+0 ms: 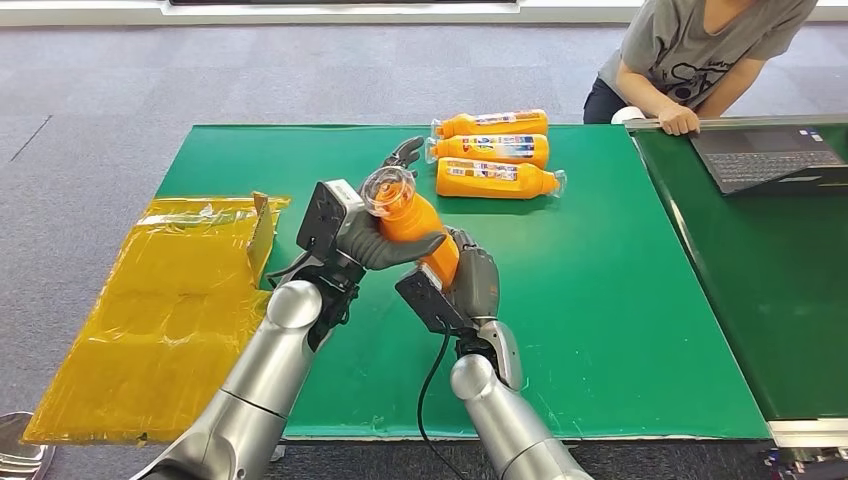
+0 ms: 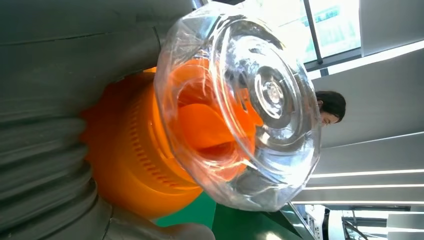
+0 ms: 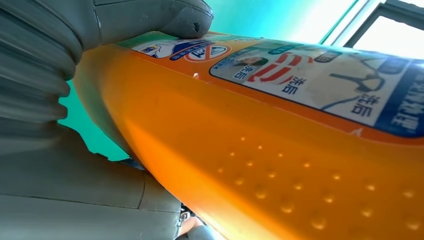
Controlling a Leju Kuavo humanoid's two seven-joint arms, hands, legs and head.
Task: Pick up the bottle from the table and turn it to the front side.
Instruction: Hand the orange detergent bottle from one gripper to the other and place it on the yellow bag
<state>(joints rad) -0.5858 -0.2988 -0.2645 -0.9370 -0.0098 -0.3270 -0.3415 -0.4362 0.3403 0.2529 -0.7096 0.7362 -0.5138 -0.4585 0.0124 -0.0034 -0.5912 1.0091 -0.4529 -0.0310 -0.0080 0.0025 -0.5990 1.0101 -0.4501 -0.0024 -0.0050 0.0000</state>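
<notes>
Above the green table (image 1: 600,300), near its centre, I see the orange bottle (image 1: 420,222) held aloft, tilted, by the right hand alone: left hand (image 1: 375,240) open around its neck, right hand (image 1: 468,283) clasping its base. Three bottles (image 1: 492,150) lie at 1 o'clock; bare mat at 3 o'clock.

Both silver arms reach forward and meet near the middle. The left hand (image 1: 385,235) is open around the bottle (image 1: 415,222) near its cap; the right hand (image 1: 470,280) holds its lower body.
</notes>
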